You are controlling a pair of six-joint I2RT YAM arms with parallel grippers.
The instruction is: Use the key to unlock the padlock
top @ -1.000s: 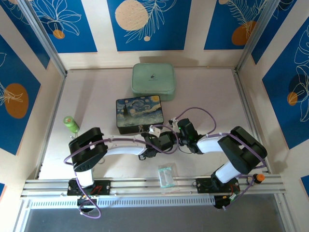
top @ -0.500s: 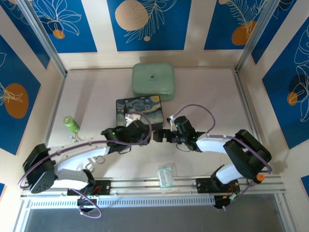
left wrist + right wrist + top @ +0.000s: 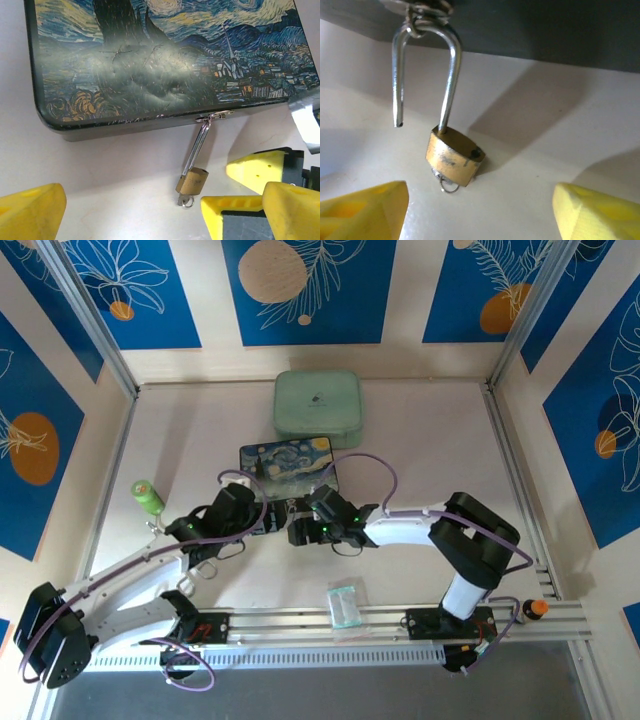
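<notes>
Brass is the body of the padlock [image 3: 454,159], and it lies on the pale counter [image 3: 545,150] just in front of the near side of the painted box [image 3: 150,60]. Its thin silver shackle [image 3: 451,75] is hooked through a small metal loop [image 3: 422,12] at the lower edge of the box. One leg of the shackle sits in the body. The other leg is out of it and ends free in the air, so the padlock is open. Under the body a small silver piece with a wire ring sticks out. This seems to be the key [image 3: 446,186], sitting in the keyhole, but it is too small to see well.

The left gripper [image 3: 162,215] has its yellow fingers [image 3: 30,212] spread wide, and they pinch nothing. The padlock lies a little ahead of them.

The right gripper [image 3: 480,210] also has its fingers [image 3: 597,212] spread. The padlock is ahead of the gap between them and touches neither one. In the left wrist view these fingers are just right of the padlock, apart from it.

From above, the two grippers face each other at the near side of the box, the left one coming from the left and the right one from the right. Behind the box stands a pale green case [image 3: 317,408]. A green bottle [image 3: 148,497] is near the left wall. A clear packet [image 3: 344,602] lies near the front rail.
</notes>
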